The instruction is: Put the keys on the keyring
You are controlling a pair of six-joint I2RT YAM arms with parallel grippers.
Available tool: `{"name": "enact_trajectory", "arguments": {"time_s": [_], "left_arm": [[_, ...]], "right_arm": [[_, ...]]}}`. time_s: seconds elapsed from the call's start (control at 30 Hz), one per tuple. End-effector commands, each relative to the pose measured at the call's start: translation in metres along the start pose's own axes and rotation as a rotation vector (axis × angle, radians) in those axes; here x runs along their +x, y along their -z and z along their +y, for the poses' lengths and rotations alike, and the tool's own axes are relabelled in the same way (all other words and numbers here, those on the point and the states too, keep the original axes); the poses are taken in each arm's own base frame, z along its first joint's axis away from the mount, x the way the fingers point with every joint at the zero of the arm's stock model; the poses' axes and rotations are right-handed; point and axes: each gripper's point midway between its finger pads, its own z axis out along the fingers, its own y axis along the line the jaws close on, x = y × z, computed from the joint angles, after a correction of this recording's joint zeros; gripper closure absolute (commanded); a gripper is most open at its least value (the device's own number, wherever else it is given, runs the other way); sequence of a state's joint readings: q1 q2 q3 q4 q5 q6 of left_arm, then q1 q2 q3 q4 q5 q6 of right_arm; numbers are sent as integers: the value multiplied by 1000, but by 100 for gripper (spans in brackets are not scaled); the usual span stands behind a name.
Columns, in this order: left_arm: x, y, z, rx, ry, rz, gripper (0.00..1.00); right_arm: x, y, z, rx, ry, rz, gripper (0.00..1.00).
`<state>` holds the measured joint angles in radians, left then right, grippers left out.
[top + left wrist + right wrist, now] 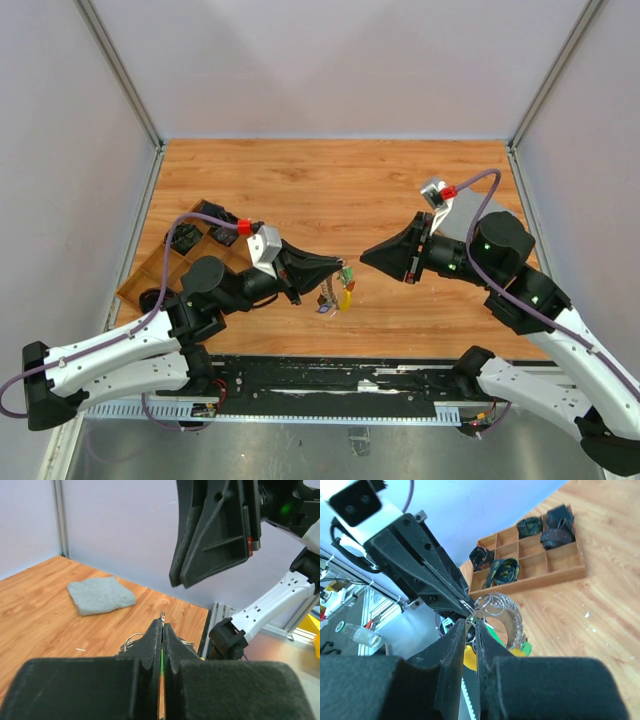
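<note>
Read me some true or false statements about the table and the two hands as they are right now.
1. The left hand grips the keyring. True.
2. The grey cloth lies inside the wooden tray. False: it lies on the table, outside the tray.
3. The keyring lies flat on the table. False: it hangs from the left hand.
4. Dark items sit in several tray compartments. True.

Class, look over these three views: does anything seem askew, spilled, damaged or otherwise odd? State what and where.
The wooden tray lies skewed to the edges of the table, at its left side. A few pale flecks dot the wood close to it. Nothing looks spilled or broken.
</note>
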<state>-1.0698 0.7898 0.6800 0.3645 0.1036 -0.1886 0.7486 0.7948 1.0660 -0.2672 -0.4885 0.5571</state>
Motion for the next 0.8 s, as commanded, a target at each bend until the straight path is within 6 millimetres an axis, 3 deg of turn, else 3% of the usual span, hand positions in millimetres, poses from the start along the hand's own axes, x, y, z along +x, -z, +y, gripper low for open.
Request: {"name": "enact_trajectory", "arguments": {"time_s": [0.0,0.17,0.43,0.77], "left_arm": [[-35,-3,-15,66,-7,-102,99],[-40,-4,-28,138,4,-116,99],[-47,-2,-38,192,6,-140,100],[-48,-2,-40,204,5,-142,100]], "right_arm": [[-23,10,10,-45,169,-113,85],[-14,5,18,-141,260,-95,77],[2,3,30,-268,314,-56,71],[13,3,36,-339,335,-26,71]]}}
